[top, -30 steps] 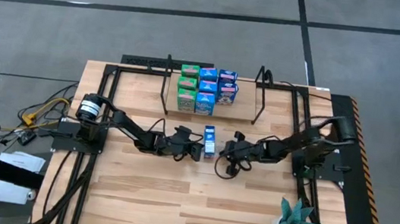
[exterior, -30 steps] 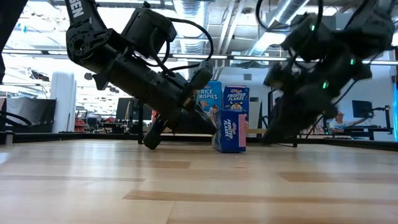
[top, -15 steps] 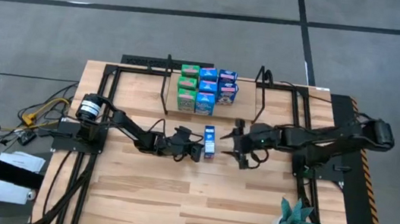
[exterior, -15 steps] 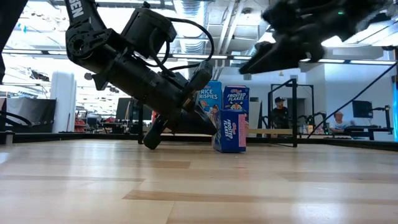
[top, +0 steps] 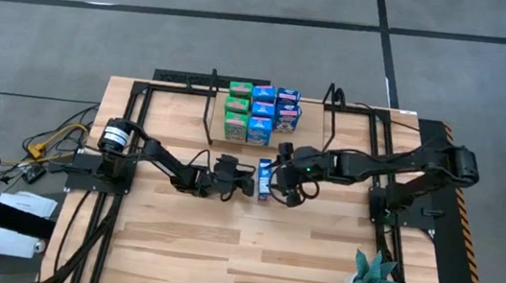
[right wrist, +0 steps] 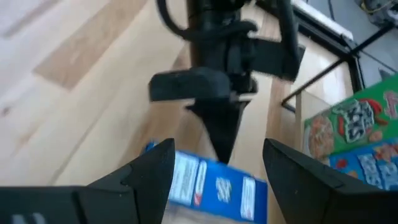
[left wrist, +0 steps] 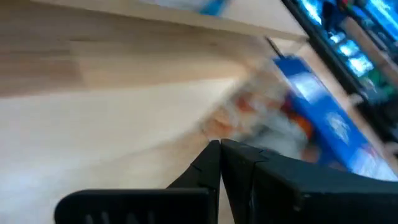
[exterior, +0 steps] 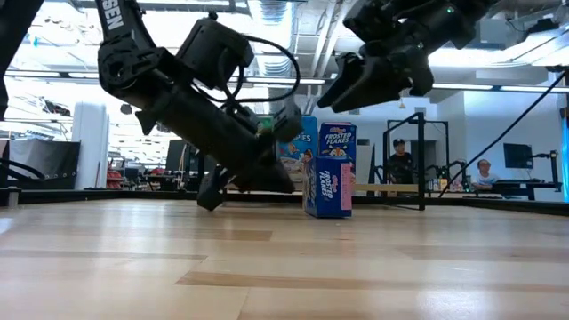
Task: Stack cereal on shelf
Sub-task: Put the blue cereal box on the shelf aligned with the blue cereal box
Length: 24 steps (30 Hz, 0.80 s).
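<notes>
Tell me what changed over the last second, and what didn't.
The right claw lifted off the table, opened, and swung in toward the loose dark blue cereal box; it now hangs open just above it, holding nothing. The left claw stayed shut, low beside the box on its other side. The box stands where it did, and the eight boxes on the shelf are unmoved.
</notes>
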{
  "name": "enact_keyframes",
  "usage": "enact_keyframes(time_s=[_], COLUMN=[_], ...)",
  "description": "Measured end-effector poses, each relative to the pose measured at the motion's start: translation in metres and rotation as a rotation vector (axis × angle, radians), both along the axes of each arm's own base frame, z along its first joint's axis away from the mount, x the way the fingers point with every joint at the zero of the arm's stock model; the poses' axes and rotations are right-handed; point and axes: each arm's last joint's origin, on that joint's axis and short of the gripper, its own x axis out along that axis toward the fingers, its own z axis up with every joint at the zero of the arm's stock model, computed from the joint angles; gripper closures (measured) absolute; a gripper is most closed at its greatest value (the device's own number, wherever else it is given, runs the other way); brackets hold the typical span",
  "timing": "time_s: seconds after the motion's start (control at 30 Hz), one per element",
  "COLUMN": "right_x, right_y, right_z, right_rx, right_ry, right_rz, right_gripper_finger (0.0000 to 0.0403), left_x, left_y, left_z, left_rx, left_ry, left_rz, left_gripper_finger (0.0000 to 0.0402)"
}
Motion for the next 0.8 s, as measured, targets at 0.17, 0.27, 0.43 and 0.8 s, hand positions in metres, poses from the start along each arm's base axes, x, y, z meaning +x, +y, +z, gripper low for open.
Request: enact_keyframes(time_s=[0.17,0.27,0.43,0.8], right_x=[-0.009,-0.01,-0.01,-0.011], right_y=[-0.002,-0.001,-0.001,-0.004], right_z=[0.008,0.009,0.008,0.007], right_rx=[-0.001,0.0,-0.001,-0.008], right_ry=[0.011,0.013,0.016,0.035], right_rz=[-0.007,-0.006,-0.007,-0.019], right_gripper_finger=[0.0133,0.0134,0.0134,0.0134], left_x=[0.0,0.0,0.003,0.014], left_y=[0.012,0.017,0.016,0.015], left_z=[0.002,0.002,0.005,0.017], left_rx=[0.037,0.018,-0.009,0.004], left_ry=[-0.014,-0.028,-0.067,-0.11], left_rz=[0.07,0.075,0.085,0.023], left_gripper_finger=[0.0402,0.0402,0.0402,0.0402])
